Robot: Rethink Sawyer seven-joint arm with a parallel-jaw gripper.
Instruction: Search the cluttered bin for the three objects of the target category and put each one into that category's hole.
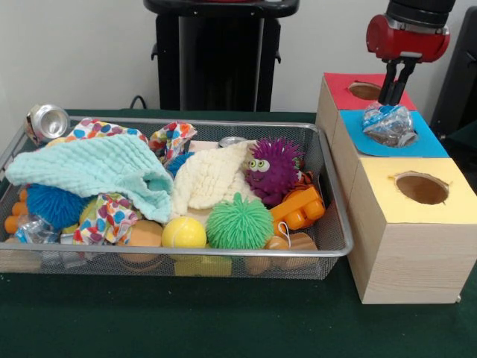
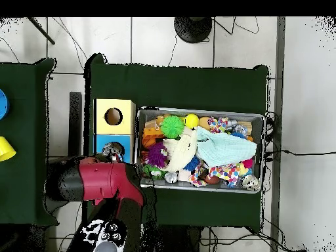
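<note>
Front view: claw (image 1: 395, 95) pinches a crumpled plastic bottle (image 1: 389, 124) lying over the blue box top (image 1: 428, 144), covering its hole. Cloths, spiky balls and a can (image 1: 47, 120) crowd the mesh bin (image 1: 328, 246). No writing readable.

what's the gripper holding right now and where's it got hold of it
A crushed plastic bottle, held at its top edge by the gripper. The bottle sits over the hole of the blue box.

Green spiky ball (image 1: 239, 221) beside yellow ball (image 1: 183, 233), clear of mint cloth (image 1: 97, 170).
</note>
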